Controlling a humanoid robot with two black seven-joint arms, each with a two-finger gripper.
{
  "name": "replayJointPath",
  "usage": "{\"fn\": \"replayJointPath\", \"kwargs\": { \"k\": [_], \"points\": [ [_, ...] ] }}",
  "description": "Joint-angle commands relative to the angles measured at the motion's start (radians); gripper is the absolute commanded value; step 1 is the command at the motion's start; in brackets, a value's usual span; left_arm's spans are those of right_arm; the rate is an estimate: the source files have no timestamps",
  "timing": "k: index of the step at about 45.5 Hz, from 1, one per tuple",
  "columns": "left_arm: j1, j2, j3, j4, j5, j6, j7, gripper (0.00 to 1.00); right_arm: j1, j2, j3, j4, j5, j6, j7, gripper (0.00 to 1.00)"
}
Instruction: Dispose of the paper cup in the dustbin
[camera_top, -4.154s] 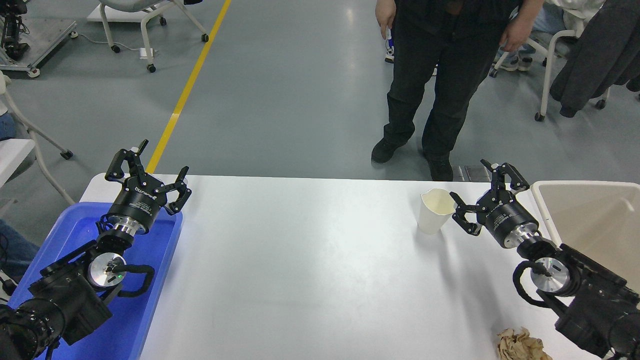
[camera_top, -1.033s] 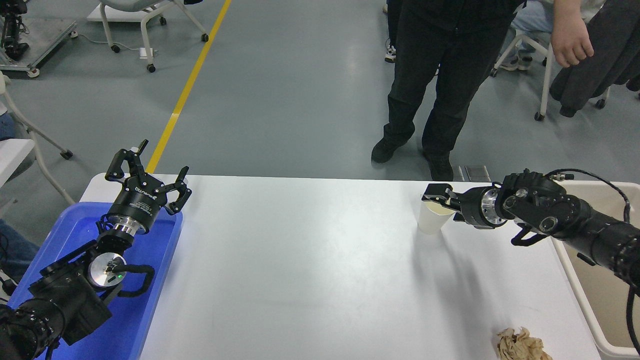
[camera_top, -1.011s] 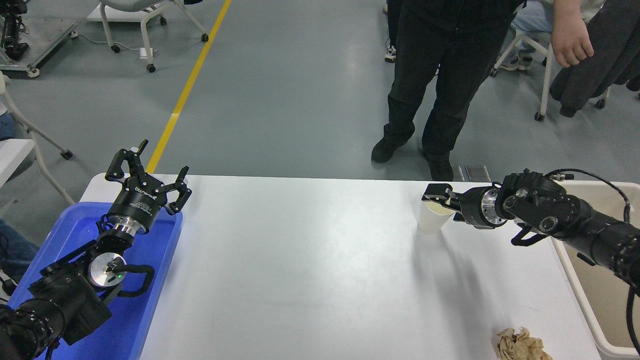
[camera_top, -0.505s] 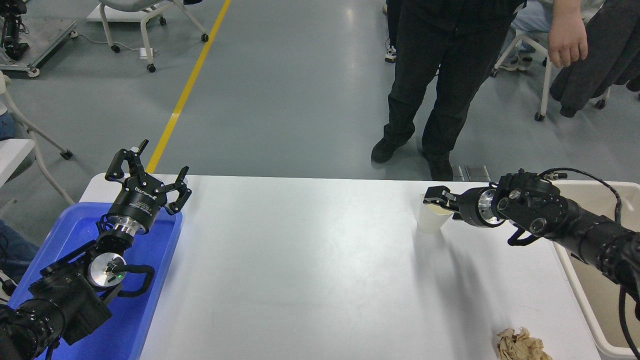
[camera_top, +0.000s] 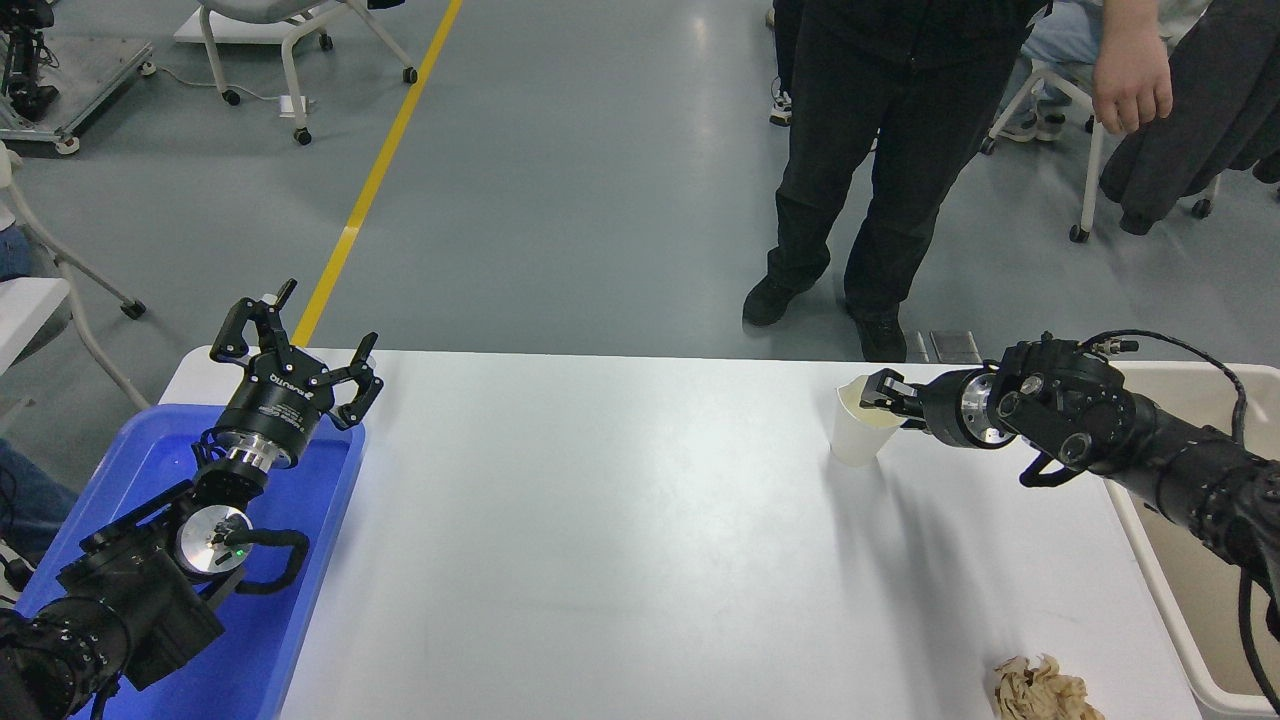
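The paper cup (camera_top: 855, 432) stands near the table's far right, white with a cream inside, leaning slightly right. My right gripper (camera_top: 884, 398) reaches in from the right and is shut on the cup's right rim, one finger inside and one outside. The beige dustbin (camera_top: 1250, 372) sits off the table's right edge, partly hidden behind my right arm. My left gripper (camera_top: 322, 335) is parked open and empty at the lower left.
A blue plastic tray (camera_top: 300, 570) lies under my left arm. A crumpled brown paper wad (camera_top: 1045, 692) lies at the front right of the white table (camera_top: 600, 520). A person (camera_top: 880, 150) stands at the far side, one hand hanging at the upper right.
My right gripper swung round to come at the cup from the right and closed on its rim. The cup has shifted slightly left and tilted. The left arm has not moved.
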Motion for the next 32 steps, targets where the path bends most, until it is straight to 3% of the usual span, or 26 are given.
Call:
{"fn": "replayJointPath", "kwargs": {
  "k": [1, 5, 32],
  "points": [
    [0.0, 0.0, 0.0, -0.001, 0.0, 0.0, 0.0, 1.0, -0.003, 0.003, -0.002, -0.001, -0.001, -0.001, 0.005, 0.06],
    [0.0, 0.0, 0.0, 0.001, 0.001, 0.0, 0.0, 1.0, -0.006, 0.003, -0.002, 0.003, 0.001, 0.002, 0.007, 0.0],
    [0.0, 0.0, 0.0, -0.001, 0.0, 0.0, 0.0, 1.0, 0.021, -0.008, -0.025, 0.029, 0.016, 0.027, 0.083, 0.0]
  ]
}}
